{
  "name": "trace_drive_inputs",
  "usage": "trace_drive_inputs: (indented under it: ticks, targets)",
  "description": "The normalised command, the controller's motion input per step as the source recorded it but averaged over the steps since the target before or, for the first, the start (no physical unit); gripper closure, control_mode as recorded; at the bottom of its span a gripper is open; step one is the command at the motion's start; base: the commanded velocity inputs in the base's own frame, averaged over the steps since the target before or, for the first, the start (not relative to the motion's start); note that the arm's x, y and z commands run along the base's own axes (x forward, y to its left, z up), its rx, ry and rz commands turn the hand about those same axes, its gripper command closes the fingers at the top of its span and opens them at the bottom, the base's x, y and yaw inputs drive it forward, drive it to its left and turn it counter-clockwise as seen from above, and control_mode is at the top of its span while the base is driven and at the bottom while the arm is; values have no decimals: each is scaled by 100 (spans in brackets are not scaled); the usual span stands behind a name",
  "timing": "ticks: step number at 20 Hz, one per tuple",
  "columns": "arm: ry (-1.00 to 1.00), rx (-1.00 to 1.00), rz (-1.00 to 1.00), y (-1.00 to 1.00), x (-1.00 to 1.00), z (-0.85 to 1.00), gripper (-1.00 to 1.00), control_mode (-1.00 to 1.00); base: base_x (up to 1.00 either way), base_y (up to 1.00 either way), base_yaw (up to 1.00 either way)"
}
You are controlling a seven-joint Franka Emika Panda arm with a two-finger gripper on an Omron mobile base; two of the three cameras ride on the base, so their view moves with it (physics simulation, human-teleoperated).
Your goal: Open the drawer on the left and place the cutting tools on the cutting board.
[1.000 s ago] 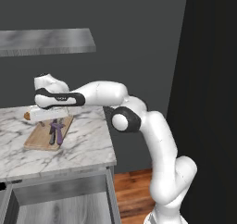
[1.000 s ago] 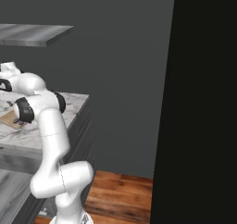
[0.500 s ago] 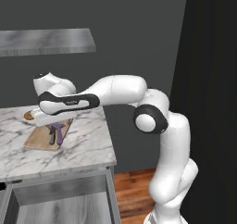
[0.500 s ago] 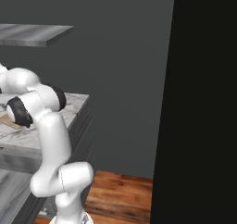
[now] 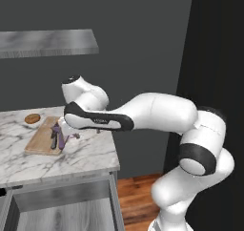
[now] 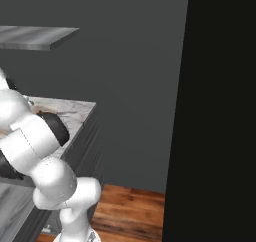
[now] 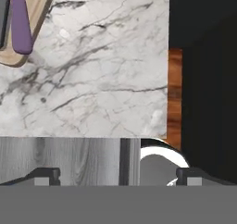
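Note:
The light tan cutting board [image 5: 42,138] lies on the marble counter, and its corner shows at the top left of the hand view [image 7: 38,4]. Both cutting tools rest on it: the purple-handled tool [image 5: 59,135] [image 7: 21,24] and the slim dark knife [image 5: 53,138] [image 7: 3,15]. My gripper [image 5: 69,138] [image 7: 118,177] hangs just off the board's right edge, over bare marble. Its jaws are open and nothing is between them. The drawer [image 5: 57,197] stands pulled out below the counter's front edge, pale grey inside.
A small round brown pastry [image 5: 32,119] sits on the counter behind the board. The marble counter [image 5: 86,153] [image 7: 102,70] ends on the right, with wood floor [image 7: 175,93] below. A grey shelf [image 5: 47,42] hangs above. The arm's big elbow [image 5: 200,149] juts out to the right.
The hand has slid right, from over the board to beside its right edge, and the elbow has swung out toward the camera. The tools stay on the board.

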Motion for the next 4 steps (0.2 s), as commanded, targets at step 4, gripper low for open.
trace_drive_inputs:
  ticks: [4]
  targets:
    - [4,0,1,-100,-25,65,-100,-100,0,0,0]
